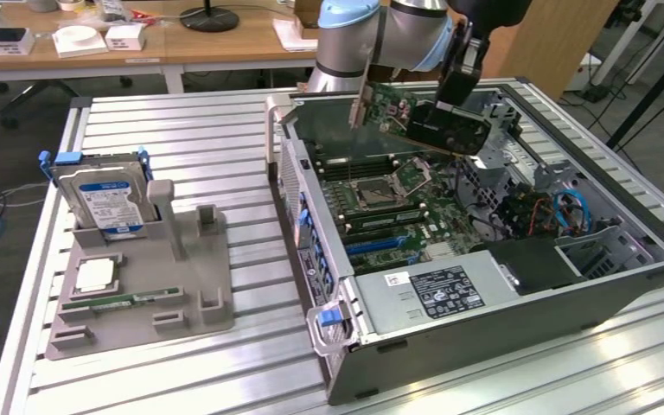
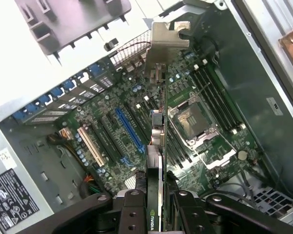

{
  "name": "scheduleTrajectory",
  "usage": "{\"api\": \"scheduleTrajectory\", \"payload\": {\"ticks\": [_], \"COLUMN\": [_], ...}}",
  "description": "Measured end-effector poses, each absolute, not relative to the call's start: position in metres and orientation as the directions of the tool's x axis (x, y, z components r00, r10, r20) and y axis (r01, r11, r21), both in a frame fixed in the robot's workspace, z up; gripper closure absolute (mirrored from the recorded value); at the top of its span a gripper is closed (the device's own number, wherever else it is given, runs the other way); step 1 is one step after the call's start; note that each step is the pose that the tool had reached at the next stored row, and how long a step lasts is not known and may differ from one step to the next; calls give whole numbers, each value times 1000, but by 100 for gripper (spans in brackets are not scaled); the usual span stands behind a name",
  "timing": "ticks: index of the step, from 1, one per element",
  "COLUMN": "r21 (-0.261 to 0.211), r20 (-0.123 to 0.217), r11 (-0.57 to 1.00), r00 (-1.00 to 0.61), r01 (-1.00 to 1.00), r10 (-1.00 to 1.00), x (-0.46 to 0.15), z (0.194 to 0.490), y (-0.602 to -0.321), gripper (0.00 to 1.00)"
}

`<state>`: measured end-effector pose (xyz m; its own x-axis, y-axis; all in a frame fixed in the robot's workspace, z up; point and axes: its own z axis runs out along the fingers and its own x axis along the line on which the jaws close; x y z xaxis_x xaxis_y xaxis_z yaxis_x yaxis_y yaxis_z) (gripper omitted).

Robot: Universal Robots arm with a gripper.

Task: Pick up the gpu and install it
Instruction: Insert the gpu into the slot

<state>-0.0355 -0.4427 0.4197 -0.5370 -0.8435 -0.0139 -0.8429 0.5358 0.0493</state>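
Observation:
The gpu (image 1: 430,117), a green card with a black cooler and a silver end bracket, hangs in the air over the open computer case (image 1: 609,259). My gripper (image 1: 462,79) is shut on its upper edge. In the wrist view the gpu (image 2: 158,146) is seen edge-on between my fingers (image 2: 132,209), its silver bracket (image 2: 166,41) farthest from the camera. Below it lies the motherboard (image 2: 195,87) with the long blue expansion slot (image 2: 129,129) and the bare processor socket (image 2: 193,119). The card is well above the board and touches nothing.
On the exterior view's left a grey fixture (image 1: 136,285) holds the silver hard drive (image 1: 101,194) upright, a processor (image 1: 96,275) and a narrow green memory stick (image 1: 118,303). The case's power supply (image 1: 448,294) and drive cage (image 1: 603,251) sit at its near end.

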Motion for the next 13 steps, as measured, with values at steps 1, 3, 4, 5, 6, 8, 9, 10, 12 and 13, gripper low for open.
{"api": "scheduleTrajectory", "payload": {"ticks": [1,3,4,5,6,8,9,10,12,13], "r21": [49,49,49,49,49,49,49,49,49,49], "r20": [-14,-14,-14,-14,-14,-14,-14,-14,-14,-14], "r11": [527,525,525,525,525,523,518,512,500,494], "r00": [-529,-526,-526,-526,-526,-524,-519,-514,-501,-495], "r01": [-848,-850,-850,-850,-850,-851,-854,-857,-865,-868], "r10": [-849,-850,-850,-850,-850,-852,-855,-858,-865,-869], "x": [-35,-35,-35,-35,-35,-35,-35,-35,-35,-35], "z": [420,420,420,420,420,420,420,420,420,420], "y": [-443,-442,-442,-442,-442,-442,-442,-442,-442,-442], "gripper": [74,74,74,74,74,74,74,74,74,74]}}
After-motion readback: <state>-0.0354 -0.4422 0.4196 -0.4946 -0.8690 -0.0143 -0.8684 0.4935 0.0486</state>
